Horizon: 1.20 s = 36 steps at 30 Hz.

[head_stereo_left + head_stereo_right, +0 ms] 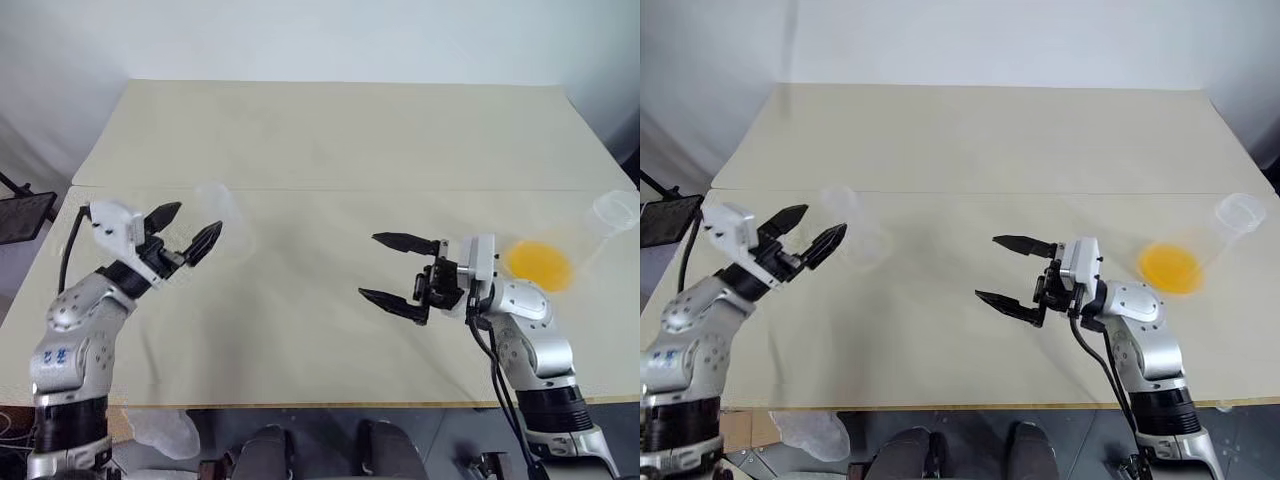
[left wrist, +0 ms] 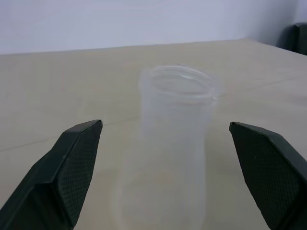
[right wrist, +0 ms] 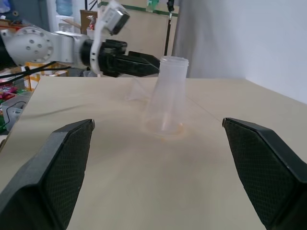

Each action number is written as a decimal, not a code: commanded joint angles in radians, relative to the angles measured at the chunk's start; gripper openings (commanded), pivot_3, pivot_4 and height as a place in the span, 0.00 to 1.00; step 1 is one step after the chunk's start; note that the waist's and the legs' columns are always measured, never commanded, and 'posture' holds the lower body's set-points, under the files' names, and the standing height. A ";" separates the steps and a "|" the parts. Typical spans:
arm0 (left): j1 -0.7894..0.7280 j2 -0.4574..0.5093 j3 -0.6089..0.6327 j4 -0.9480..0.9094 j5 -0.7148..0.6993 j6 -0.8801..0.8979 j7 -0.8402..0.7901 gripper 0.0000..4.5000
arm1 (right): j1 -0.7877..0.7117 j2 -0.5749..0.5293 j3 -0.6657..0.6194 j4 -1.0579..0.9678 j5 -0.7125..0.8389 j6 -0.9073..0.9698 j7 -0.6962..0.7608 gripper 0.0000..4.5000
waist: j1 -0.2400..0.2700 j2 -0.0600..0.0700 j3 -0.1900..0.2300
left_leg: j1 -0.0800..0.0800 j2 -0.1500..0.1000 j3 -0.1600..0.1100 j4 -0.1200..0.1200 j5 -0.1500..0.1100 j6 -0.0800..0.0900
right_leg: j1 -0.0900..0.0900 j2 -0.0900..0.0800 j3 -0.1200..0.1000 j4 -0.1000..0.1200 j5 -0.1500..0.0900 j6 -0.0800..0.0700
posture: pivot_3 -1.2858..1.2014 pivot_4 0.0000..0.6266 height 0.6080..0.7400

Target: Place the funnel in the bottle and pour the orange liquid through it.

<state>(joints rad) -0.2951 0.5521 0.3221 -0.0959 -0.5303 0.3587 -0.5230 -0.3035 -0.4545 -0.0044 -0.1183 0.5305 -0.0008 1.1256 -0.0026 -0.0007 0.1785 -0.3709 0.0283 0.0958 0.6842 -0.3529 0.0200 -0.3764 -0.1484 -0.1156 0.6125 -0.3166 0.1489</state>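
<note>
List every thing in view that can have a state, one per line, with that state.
bottle: upright on the table, empty, no funnel in its neck.
large flask: lying tilted near the right edge, orange liquid pooled in its base.
left gripper: open, right beside the bottle, not touching it.
right gripper: open, holding nothing.

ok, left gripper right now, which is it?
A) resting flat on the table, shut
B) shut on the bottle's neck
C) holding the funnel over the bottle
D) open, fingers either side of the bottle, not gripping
D: in the left wrist view the left gripper has its two black fingers spread wide, with the clear bottle standing upright between and beyond them, a gap on both sides.
</note>
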 commanded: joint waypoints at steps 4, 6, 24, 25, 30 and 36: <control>-0.119 -0.020 -0.040 0.093 0.026 -0.030 -0.024 1.00 | 0.010 0.013 -0.003 -0.053 0.002 -0.018 -0.026 1.00 | 0.001 0.000 0.000 | 0.000 0.000 0.000 0.000 0.000 0.000 | 0.000 0.000 0.000 0.000 0.000 0.000 | 0.52 0.24 1.00; -0.130 -0.018 -0.064 0.109 0.050 -0.036 -0.041 1.00 | 0.013 0.015 -0.002 -0.058 0.002 -0.018 -0.032 1.00 | 0.001 0.000 0.000 | 0.000 0.000 0.000 0.000 0.000 0.000 | 0.000 0.000 0.000 0.000 0.000 0.000 | 0.52 0.24 1.00; -0.227 -0.075 -0.210 0.056 0.032 -0.098 -0.281 0.51 | 0.134 -0.048 -0.116 -0.102 -0.008 -0.037 -0.113 1.00 | 0.022 -0.001 0.000 | -0.001 -0.001 0.000 0.001 0.000 0.000 | 0.000 0.000 -0.001 0.000 0.000 0.000 | 0.52 0.24 1.00; -0.239 -0.076 -0.232 0.067 0.046 -0.107 -0.301 0.51 | 0.145 -0.053 -0.127 -0.106 -0.007 -0.037 -0.121 1.00 | 0.023 -0.001 0.000 | -0.001 -0.001 0.000 0.001 0.000 0.000 | 0.000 0.000 -0.001 0.000 0.000 0.000 | 0.52 0.24 1.00; -0.402 -0.191 -0.363 0.250 0.123 -0.189 -0.374 0.51 | 0.252 -0.092 -0.203 -0.158 -0.016 -0.048 -0.156 1.00 | 0.029 -0.001 0.000 | -0.001 -0.002 0.008 0.001 0.000 0.000 | 0.001 0.000 -0.001 -0.001 0.000 0.000 | 0.52 0.24 1.00; -0.524 -0.283 -0.435 0.476 0.228 -0.314 -0.412 0.51 | 0.337 -0.084 -0.223 -0.252 -0.021 -0.040 -0.222 1.00 | 0.021 -0.001 0.001 | -0.001 -0.001 0.010 0.001 0.000 0.000 | 0.000 0.001 -0.001 -0.002 0.000 0.000 | 0.52 0.24 1.00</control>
<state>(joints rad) -0.7912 0.2750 -0.1099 0.3463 -0.3266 0.0901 -0.9211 0.0215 -0.5397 -0.2046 -0.3107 0.5045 -0.0246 0.9228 0.0189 -0.0021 0.1791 -0.3718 0.0273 0.1059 0.6848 -0.3524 0.0199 -0.3763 -0.1474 -0.1165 0.6108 -0.3165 0.1492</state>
